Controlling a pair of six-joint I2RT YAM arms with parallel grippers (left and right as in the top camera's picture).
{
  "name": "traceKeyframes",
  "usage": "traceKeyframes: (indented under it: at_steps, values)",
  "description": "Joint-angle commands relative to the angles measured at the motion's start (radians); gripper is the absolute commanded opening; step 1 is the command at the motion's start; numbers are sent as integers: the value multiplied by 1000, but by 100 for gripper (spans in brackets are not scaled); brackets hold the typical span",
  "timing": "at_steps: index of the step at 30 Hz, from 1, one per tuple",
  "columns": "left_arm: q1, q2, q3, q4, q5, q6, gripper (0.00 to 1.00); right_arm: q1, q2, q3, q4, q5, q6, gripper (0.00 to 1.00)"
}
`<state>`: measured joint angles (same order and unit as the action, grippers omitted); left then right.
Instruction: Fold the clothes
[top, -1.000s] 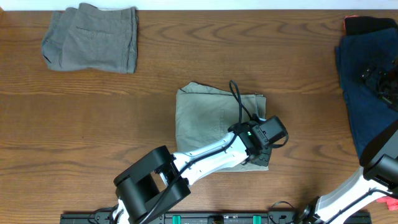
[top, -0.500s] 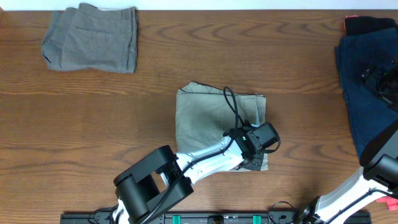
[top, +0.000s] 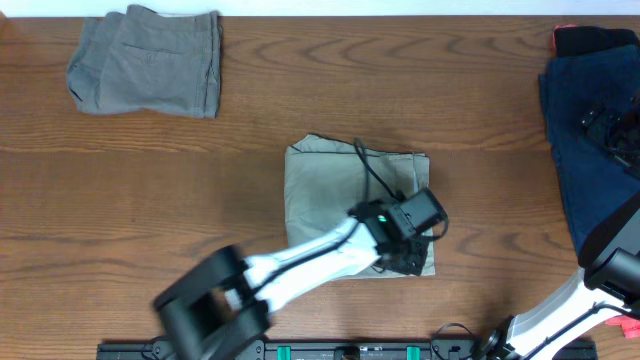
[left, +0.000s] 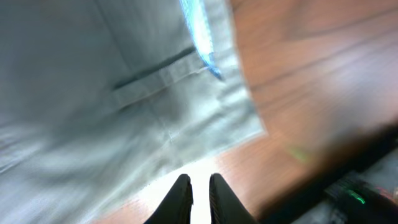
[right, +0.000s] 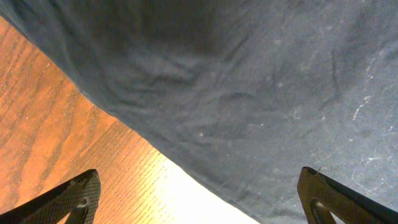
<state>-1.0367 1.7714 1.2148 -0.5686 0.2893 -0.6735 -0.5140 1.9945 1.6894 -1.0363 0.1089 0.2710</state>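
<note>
The folded khaki-beige shorts (top: 325, 195) lie at the table's middle; the left wrist view shows their welt pocket (left: 155, 68) and a light blue tag, blurred. My left gripper (top: 408, 262) hovers over their near right corner, fingers (left: 196, 196) nearly together and holding nothing. The folded grey-brown shorts (top: 150, 65) lie at the far left. The navy garment (top: 585, 150) lies at the right edge. My right gripper (top: 610, 130) is over it, fingers (right: 199, 199) wide open above the navy cloth's edge (right: 249, 93).
A black-and-red item (top: 590, 38) lies at the far right corner beside the navy garment. The dark wooden table (top: 200, 200) runs out to a rail along the near edge (top: 350, 350).
My left arm has swung left and toward the near edge over the khaki shorts; the view is motion-blurred. The right arm and all garments have not moved.
</note>
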Motion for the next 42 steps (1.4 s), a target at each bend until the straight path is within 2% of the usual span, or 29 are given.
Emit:
traceKeyframes:
  at_steps: [1,6,8,11,18,25,27,36,38,39,41,42]
  values:
    - [56,-113,27,-80,-22,45,14,-2,-23,12,-3,6,13,99]
    - [136,-150,22,-285,-119,44,14,-2,-23,12,-3,7,13,99]
    - [153,-138,-2,-309,-118,43,14,-2,-23,12,-3,7,13,99]
    - [161,-111,-53,-285,-119,42,14,-2,-23,12,-3,7,13,99]
    - [160,-20,-182,-179,-117,-67,14,-2,-23,12,-3,7,13,99]
    - [161,45,-203,-171,-85,-72,13,-2,-23,12,-3,7,13,99]
    - [163,39,-197,-170,-85,-71,6,-2,-23,12,-3,6,13,99]
    - [164,-109,-95,-253,-107,49,7,-2,-23,12,-3,7,13,99]
    - [171,-167,-84,-264,-143,83,16,-2,-23,12,-3,7,13,99]
    - [177,-194,-85,-267,-162,95,28,-2,-23,12,-3,7,13,99]
    - [202,-248,-85,-290,-227,97,63,-2,-23,12,-3,7,13,99]
    - [219,-270,-85,-306,-259,97,69,-2,-23,12,-3,7,13,99]
